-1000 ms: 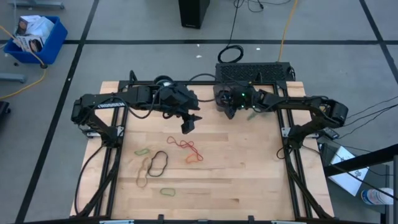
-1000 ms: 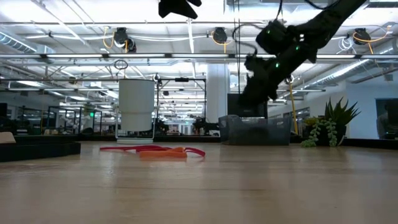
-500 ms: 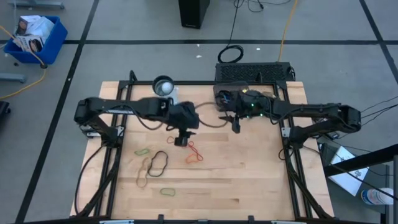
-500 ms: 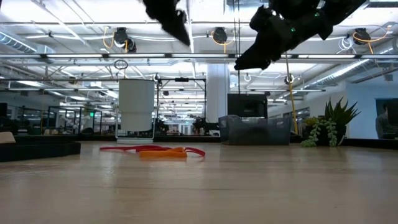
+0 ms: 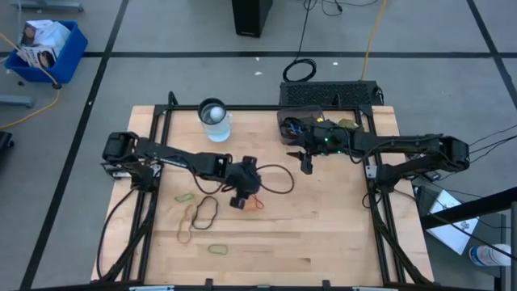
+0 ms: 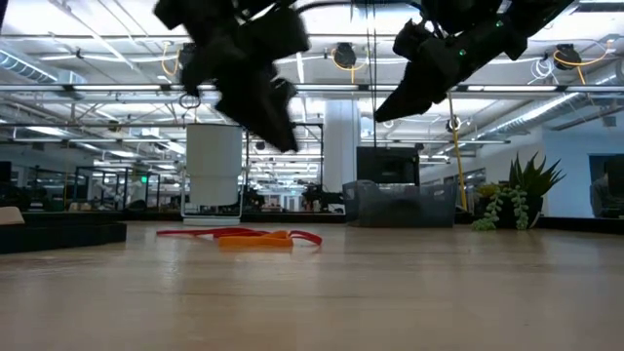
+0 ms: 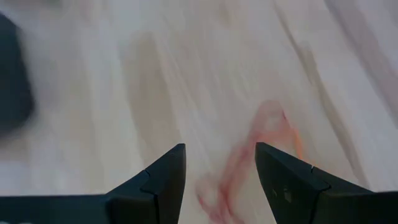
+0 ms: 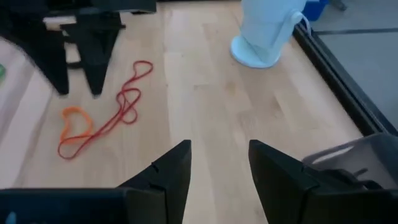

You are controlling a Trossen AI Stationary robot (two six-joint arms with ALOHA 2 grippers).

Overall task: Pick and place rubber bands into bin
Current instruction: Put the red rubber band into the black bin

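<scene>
A red and an orange rubber band (image 5: 254, 199) lie tangled on the wooden table near its middle; they also show in the low view (image 6: 239, 235) and the right wrist view (image 8: 118, 107). My left gripper (image 5: 240, 194) is open and hovers above them (image 6: 281, 136); the red band (image 7: 249, 162) shows blurred between its fingers (image 7: 221, 168). My right gripper (image 5: 305, 166) is open and empty (image 8: 219, 168), raised just on the near side of the smoky-grey bin (image 5: 292, 123). The bin stands at the table's far edge (image 6: 400, 205). Black (image 5: 206, 212), green (image 5: 184, 196) and tan (image 5: 185, 233) bands lie flat at the near left.
A whitish cylinder on a base stands at the table's far edge, left of the bin. Another green band (image 5: 216, 249) lies near the front edge. A black cable loop (image 5: 279, 179) trails by my left wrist. A blue crate (image 5: 44, 48) stands on the floor at the far left.
My left gripper has gone toward the near edge and down, from beside the whitish cylinder to above the red and orange bands. My right gripper has risen from over the bin and gone a little toward the near edge. The bands on the table have stayed put.
</scene>
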